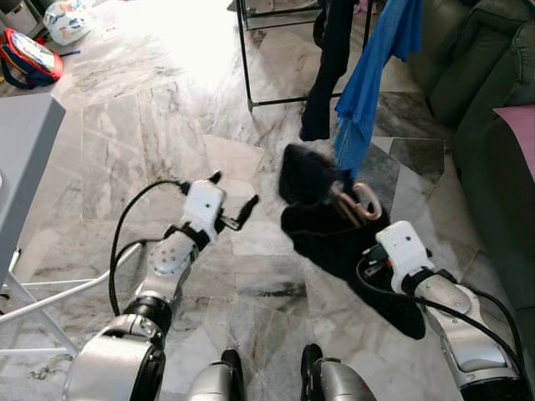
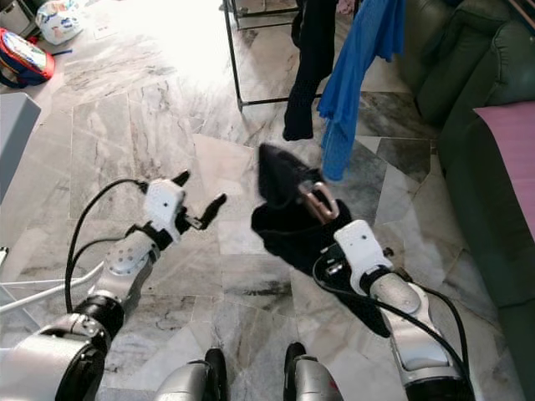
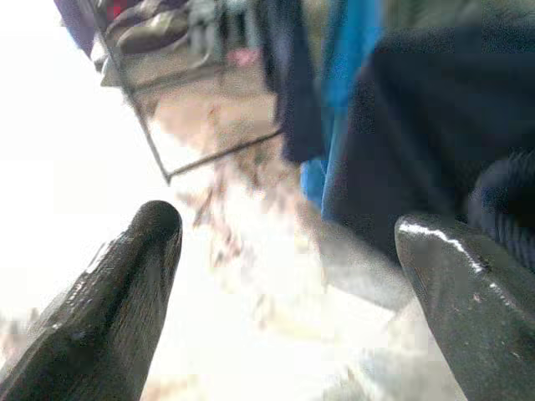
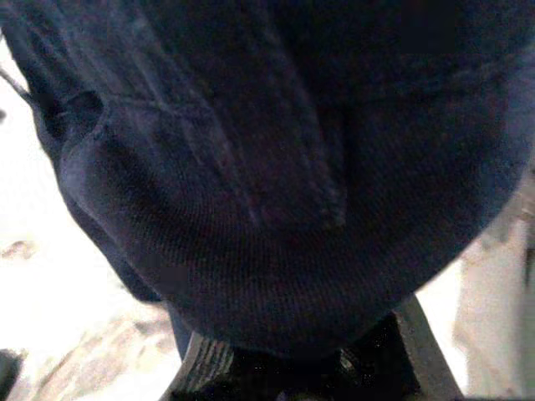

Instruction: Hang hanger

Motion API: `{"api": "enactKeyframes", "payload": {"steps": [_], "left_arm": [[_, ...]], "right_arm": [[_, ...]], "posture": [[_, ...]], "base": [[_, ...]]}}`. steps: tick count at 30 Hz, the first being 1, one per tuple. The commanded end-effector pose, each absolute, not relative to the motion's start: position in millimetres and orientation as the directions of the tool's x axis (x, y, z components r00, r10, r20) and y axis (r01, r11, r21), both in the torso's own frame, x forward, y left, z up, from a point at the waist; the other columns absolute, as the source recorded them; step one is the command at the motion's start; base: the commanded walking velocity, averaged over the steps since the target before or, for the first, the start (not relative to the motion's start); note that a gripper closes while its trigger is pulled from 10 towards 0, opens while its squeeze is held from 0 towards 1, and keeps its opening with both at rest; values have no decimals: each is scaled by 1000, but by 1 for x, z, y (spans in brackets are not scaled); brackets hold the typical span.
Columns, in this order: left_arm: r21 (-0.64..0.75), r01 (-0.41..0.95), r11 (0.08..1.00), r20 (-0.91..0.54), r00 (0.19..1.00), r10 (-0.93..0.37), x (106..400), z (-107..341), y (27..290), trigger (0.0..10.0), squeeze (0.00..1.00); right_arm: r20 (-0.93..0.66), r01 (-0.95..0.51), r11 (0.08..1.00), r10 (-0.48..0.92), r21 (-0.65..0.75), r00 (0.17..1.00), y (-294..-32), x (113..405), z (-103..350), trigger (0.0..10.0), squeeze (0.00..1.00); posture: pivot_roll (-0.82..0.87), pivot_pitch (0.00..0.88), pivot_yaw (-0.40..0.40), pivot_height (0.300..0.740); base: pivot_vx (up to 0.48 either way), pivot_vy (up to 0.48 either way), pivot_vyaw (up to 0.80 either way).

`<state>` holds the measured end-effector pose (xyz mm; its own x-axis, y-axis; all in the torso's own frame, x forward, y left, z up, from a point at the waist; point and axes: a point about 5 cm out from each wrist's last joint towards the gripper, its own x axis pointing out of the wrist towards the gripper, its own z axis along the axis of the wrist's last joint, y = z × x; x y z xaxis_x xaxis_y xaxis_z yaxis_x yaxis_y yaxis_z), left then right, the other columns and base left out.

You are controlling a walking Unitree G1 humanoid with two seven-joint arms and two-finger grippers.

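Draping over the right end effector (image 1: pixel 355 219) (hanger (image 1: pixel 359 203) inside): dark garment (image 1: pixel 334 238).

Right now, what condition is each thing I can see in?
Left end effector: open, empty, raised.
Right end effector: fingers hidden under the dark garment.
Dark garment: draped on a hanger, held up.
Hanger: hook poking out.
Blue cloth: hanging from rack.
Rack: standing.

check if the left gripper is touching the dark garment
Apart. In the left eye view, bare marble floor shows between the open left gripper and the dark garment.
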<state>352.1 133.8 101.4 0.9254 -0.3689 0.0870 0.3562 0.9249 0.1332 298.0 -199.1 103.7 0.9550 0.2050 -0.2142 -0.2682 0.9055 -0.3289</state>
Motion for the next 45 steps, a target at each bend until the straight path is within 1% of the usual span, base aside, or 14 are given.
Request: {"api": "enactKeyframes", "payload": {"steps": [1, 2, 3, 5, 6, 7, 8, 9, 10, 15, 22, 27, 32, 45], "left_arm": [[83, 286, 955, 30, 957, -289, 346, 85, 141, 10000, 1000], [83, 286, 955, 30, 957, -289, 346, 85, 141, 10000, 1000], [65, 247, 967, 18, 968, -249, 344, 80, 141, 10000, 1000], [65, 247, 967, 18, 968, -249, 344, 80, 141, 10000, 1000], [43, 212, 976, -1, 977, -212, 341, 75, 141, 10000, 1000], [20, 187, 982, -16, 982, -187, 340, 72, 140, 10000, 1000], [-19, 177, 984, -22, 984, -177, 339, 70, 139, 10000, 1000], [-45, 175, 984, -25, 984, -176, 338, 69, 136, 10000, 816], [-59, 177, 982, -23, 984, -178, 339, 70, 132, 10000, 0], [-72, 202, 977, 4, 979, -203, 343, 77, 119, 10000, 0], [-89, 203, 975, -2, 979, -204, 346, 81, 113, 10000, 0], [-96, 208, 973, 3, 978, -209, 347, 82, 110, 10000, 0], [-105, 225, 969, 23, 974, -224, 349, 88, 105, 10000, 0], [-111, 241, 964, 37, 971, -238, 350, 91, 103, 10000, 0]], "right_arm": [[-191, -198, 934, 145, -297, 971, -202, 297, 101, 0, 0], [-191, -198, 934, 145, -297, 971, -202, 297, 101, 0, 0], [-173, -150, 947, 103, -284, 980, -204, 298, 103, 0, 0], [-173, -150, 947, 103, -284, 980, -204, 298, 103, 0, 0], [-153, -114, 957, 75, -266, 985, -203, 298, 104, 0, 0], [-140, -89, 963, 54, -254, 989, -202, 298, 105, 2275, 0], [-144, -78, 970, 45, -230, 989, -199, 298, 103, 7294, 0], [-150, -59, 975, 27, -214, 988, -196, 298, 101, 10000, 0], [-148, -42, 979, 13, -197, 989, -193, 298, 100, 10000, 0], [-106, 17, 993, -29, -115, 994, -179, 299, 103, 10000, 0], [-86, -36, 997, 29, -74, 996, -163, 298, 104, 10000, 0], [-87, -40, 997, 35, -60, 996, -158, 298, 102, 10000, 0], [-74, -68, 996, 63, -55, 995, -152, 301, 104, 10000, 0], [-73, -112, 993, 109, -39, 991, -143, 302, 102, 10000, 0]], "posture": [[-163, 243, 80, 740], [-163, 243, 80, 740], [-162, 241, 83, 740], [-162, 241, 83, 740], [-157, 235, 87, 740], [-154, 229, 88, 740], [-154, 229, 88, 740], [-151, 208, 90, 740], [-150, 202, 90, 740], [-151, 182, 93, 740], [-161, 139, 96, 740], [-155, 110, 88, 740], [-151, 99, 83, 740], [-140, 75, 83, 740]], "base": [[0, 0, 0], [0, 0, 0], [0, 0, 0], [0, 0, 0], [0, 0, 0], [0, 0, 0], [0, 0, 0], [0, 0, 0], [0, 0, 0], [0, 0, 0], [0, 0, 0], [0, 0, 0], [295, 0, 0], [427, 0, 0]]}}
